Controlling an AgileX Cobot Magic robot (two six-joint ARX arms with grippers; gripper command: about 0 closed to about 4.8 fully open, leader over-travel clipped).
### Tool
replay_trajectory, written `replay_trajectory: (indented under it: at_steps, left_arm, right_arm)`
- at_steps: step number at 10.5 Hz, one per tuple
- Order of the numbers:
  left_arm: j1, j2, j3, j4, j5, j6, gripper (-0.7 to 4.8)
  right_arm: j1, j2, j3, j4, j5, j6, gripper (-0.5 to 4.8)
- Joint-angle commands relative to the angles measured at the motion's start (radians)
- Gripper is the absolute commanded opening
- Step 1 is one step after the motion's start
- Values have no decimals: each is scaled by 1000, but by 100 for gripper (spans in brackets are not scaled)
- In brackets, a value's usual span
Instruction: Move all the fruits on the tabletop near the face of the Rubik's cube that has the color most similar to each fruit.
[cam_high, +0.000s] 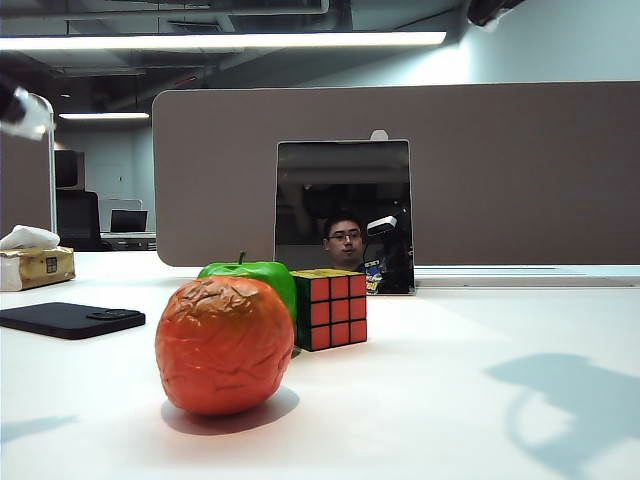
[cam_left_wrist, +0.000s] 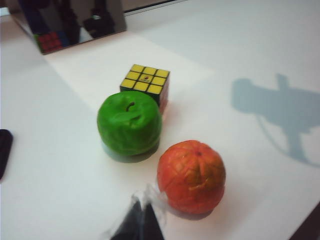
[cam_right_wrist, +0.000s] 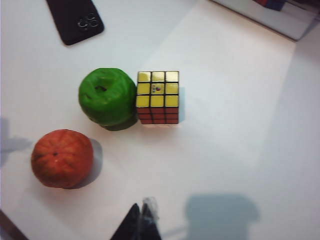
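**A:** Orange fruit (cam_high: 224, 344) sits closest on the bench (cam_high: 450, 400), apart from the Rubik's cube (cam_high: 329, 309) — still unplaced?

**B:** Looks so. Green apple (cam_right_wrist: 107, 96) already touches the cube. Left gripper (cam_left_wrist: 142, 220) and right gripper (cam_right_wrist: 141, 220) hover empty; can't tell how wide.

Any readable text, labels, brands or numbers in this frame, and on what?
None can be read.
Cube: small logo on yellow centre sticker, too small.
Tissue box: dark mark, blurred.
Phone: no text visible.
Left gripper, right gripper: unmarked.
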Motion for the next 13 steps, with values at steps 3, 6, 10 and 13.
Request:
replay_trajectory:
  at_steps: [3, 6, 10, 13]
  left_arm:
    - [-132, 0, -69, 34, -45, -5, -5]
    - [-132, 0, -76, 38, 98, -9, -5]
    - [-131, 0, -152, 101, 156, -35, -5]
    - [-129, 0, -196, 164, 149, -51, -5]
  right_arm:
    - [0, -74, -139, 50, 114, 5, -1]
    - [0, -136, -212, 79, 108, 11, -1]
    - [1, -142, -288, 151, 35, 11, -1]
    - [1, -142, -288, 161, 35, 11, -1]
